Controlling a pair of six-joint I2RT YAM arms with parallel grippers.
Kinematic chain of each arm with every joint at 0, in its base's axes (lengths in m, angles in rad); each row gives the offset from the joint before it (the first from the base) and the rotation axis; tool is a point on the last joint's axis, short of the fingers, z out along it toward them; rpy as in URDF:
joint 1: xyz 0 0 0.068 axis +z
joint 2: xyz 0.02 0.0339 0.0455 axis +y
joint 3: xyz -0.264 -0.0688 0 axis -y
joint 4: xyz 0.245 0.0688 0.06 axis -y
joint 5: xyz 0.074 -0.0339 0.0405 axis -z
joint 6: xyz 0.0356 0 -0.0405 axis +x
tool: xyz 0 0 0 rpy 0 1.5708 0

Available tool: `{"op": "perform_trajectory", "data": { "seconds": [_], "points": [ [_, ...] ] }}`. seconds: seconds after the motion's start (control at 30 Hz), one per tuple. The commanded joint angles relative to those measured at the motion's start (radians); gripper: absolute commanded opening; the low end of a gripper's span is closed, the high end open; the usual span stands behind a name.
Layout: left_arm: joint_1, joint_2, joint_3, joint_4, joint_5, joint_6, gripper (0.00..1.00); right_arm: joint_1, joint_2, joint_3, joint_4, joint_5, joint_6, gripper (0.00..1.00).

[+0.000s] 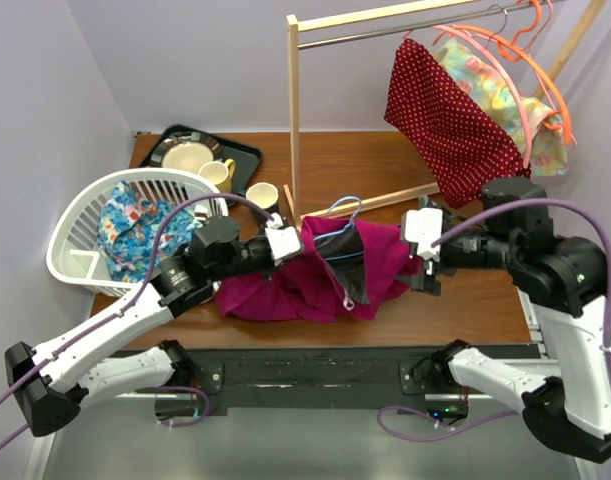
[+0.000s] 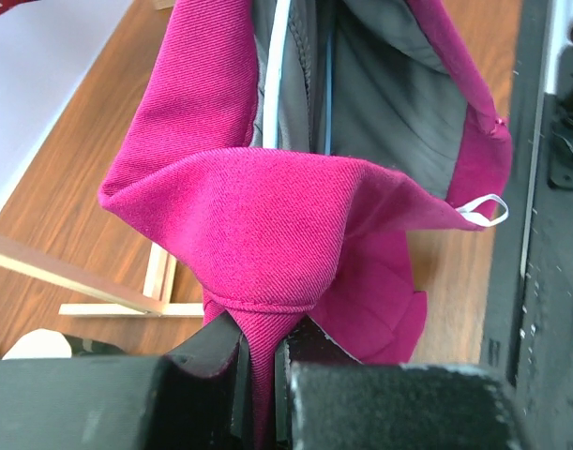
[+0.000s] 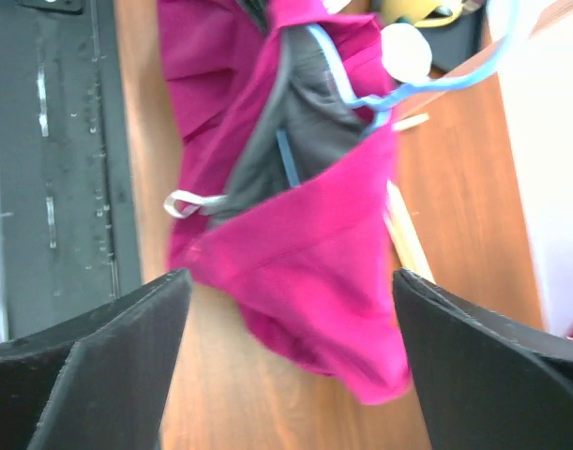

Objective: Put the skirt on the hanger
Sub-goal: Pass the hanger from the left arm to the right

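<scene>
Left gripper [image 2: 263, 361] on skirt [image 1: 315, 285], apparently crosswise

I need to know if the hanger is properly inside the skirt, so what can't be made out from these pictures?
Top view: the hanger is mostly covered by the skirt; only its hook and some wire show.
Left wrist view: the tips of the left fingers are buried in the skirt fold; how much cloth they pinch is hidden.
Right wrist view: blurred; the right fingers are cut off by the lower edge.
</scene>
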Motion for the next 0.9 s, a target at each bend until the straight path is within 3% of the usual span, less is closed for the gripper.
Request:
{"op": "perform_trajectory", "data": {
  "seconds": [0.0,0.17,0.27,0.37,0.4,0.47,0.5,0.53,0.57,0.67,0.77,0.87],
  "points": [
    [0.005,-0.058,0.055,0.083,0.101,0.049,0.00,0.000,0.090,-0.029,-0.108,0.021,-0.064,0.95],
    [0.003,-0.079,0.049,0.104,0.168,0.016,0.00,0.001,0.155,-0.109,-0.097,-0.073,-0.175,0.94],
    [0.003,-0.084,0.046,0.130,0.199,-0.004,0.00,0.001,0.181,-0.124,-0.089,-0.139,-0.173,0.87],
    [0.005,-0.091,0.041,0.155,0.213,-0.012,0.00,0.003,0.199,-0.147,-0.094,-0.176,-0.167,0.35],
    [0.003,-0.093,0.038,0.159,0.211,-0.012,0.00,0.003,0.192,-0.164,-0.095,-0.182,-0.164,0.06],
    [0.005,-0.097,0.033,0.169,0.197,-0.035,0.00,0.001,0.167,-0.176,-0.096,-0.194,-0.134,0.00],
    [0.003,-0.097,0.035,0.167,0.158,-0.046,0.09,0.000,0.125,-0.190,-0.070,-0.173,-0.086,0.00],
    [0.003,-0.097,0.041,0.137,0.141,-0.053,0.25,0.000,0.101,-0.199,-0.013,-0.117,-0.051,0.00],
    [0.003,-0.108,0.053,0.120,0.124,-0.075,0.58,-0.005,0.066,-0.215,0.024,-0.089,0.024,0.00],
    [0.005,-0.165,0.056,0.092,0.070,-0.128,0.94,-0.025,-0.061,-0.285,0.206,0.104,0.225,0.00],
    [0.005,-0.226,0.058,0.061,0.024,-0.171,0.99,-0.060,-0.094,-0.276,0.280,0.287,0.351,0.00],
    [0.003,-0.242,0.047,0.047,-0.016,-0.222,0.99,-0.115,-0.089,-0.244,0.277,0.255,0.365,0.00]
  ]
}}
